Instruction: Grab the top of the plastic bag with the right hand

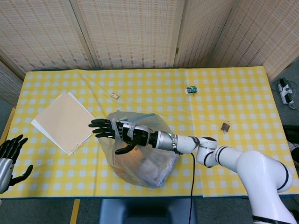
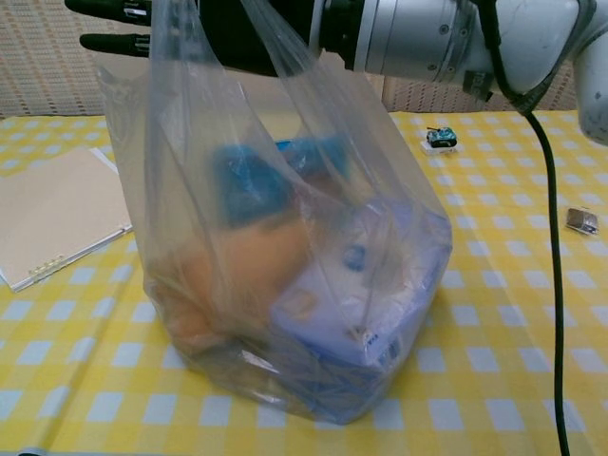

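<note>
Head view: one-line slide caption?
Right hand open over the plastic bag, fingers spread, top not yet gripped; left hand idle.

Light: bright, even and soft in both views.
Shadows: faint, just under the plastic bag [image 1: 140,156].
Glare: pale sheen on the bag's film below the right hand [image 1: 117,134].
Focus: head view sharp; chest view soft, forearm [image 2: 427,43] blurred close up.
</note>
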### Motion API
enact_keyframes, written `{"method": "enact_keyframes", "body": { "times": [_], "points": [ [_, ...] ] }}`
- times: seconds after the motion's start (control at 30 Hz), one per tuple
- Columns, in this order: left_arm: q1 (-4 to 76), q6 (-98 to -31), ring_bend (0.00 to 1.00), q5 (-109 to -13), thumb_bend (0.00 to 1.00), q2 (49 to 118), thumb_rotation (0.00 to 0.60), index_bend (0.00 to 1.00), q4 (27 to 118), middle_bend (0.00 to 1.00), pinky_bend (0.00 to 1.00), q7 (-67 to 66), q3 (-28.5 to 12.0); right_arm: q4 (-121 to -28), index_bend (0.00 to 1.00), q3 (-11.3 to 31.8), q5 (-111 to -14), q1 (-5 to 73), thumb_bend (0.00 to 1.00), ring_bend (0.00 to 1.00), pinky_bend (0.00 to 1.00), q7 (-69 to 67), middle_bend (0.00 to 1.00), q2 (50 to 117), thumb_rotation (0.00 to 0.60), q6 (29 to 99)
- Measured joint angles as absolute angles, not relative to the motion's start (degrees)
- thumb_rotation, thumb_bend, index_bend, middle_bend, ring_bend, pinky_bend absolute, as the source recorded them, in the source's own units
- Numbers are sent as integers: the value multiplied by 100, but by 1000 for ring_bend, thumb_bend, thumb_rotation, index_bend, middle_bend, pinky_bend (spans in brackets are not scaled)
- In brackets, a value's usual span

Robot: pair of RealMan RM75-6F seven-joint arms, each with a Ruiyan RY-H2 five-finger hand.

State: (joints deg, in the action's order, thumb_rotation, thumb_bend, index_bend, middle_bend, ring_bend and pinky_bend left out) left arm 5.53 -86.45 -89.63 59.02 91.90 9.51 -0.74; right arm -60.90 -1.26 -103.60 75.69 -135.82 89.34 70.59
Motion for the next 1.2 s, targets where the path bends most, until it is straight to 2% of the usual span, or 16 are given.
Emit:
{"method": "enact_keyframes", "body": {
  "times": [0.37, 0.6, 0.7, 0.8, 0.97, 1.07, 1.2],
  "points": [
    [481, -8763, 26, -8960, 397, 5831, 600, 58, 9141, 62, 0, 1182, -90, -5817, 0, 29, -10210, 7772, 238, 17, 0, -13781, 0, 9159, 600, 7078],
    [466, -8783, 26, -9017, 398, 5818, 600, 58, 9137, 62, 0, 1209, -71, -6118, 0, 145, -10171, 7864, 237, 51, 0, -13644, 0, 9038, 600, 7135],
    [457, -8806, 26, -9029, 398, 5814, 600, 58, 9146, 62, 0, 1206, -72, -6341, 0, 197, -10114, 7873, 238, 94, 12, -13530, 11, 8918, 600, 7122],
    [445, -8832, 26, -9053, 397, 5812, 600, 58, 9153, 62, 0, 1201, -69, -6612, 59, 285, -9950, 7844, 238, 177, 92, -13353, 92, 8809, 600, 7069],
    [442, -8838, 26, -9094, 398, 5809, 600, 58, 9171, 62, 0, 1191, -54, -7120, 310, 556, -9403, 7699, 242, 407, 317, -12942, 346, 8698, 600, 6928],
    [445, -8841, 26, -9122, 398, 5807, 600, 58, 9171, 62, 0, 1201, -49, -7494, 432, 789, -8967, 7552, 251, 567, 497, -12564, 475, 8645, 600, 6825],
    [474, -8774, 26, -9135, 398, 5804, 600, 58, 9161, 62, 0, 1243, -35, -7987, 651, 1106, -8350, 7328, 418, 761, 703, -11965, 663, 8567, 600, 6660]
  ]
}}
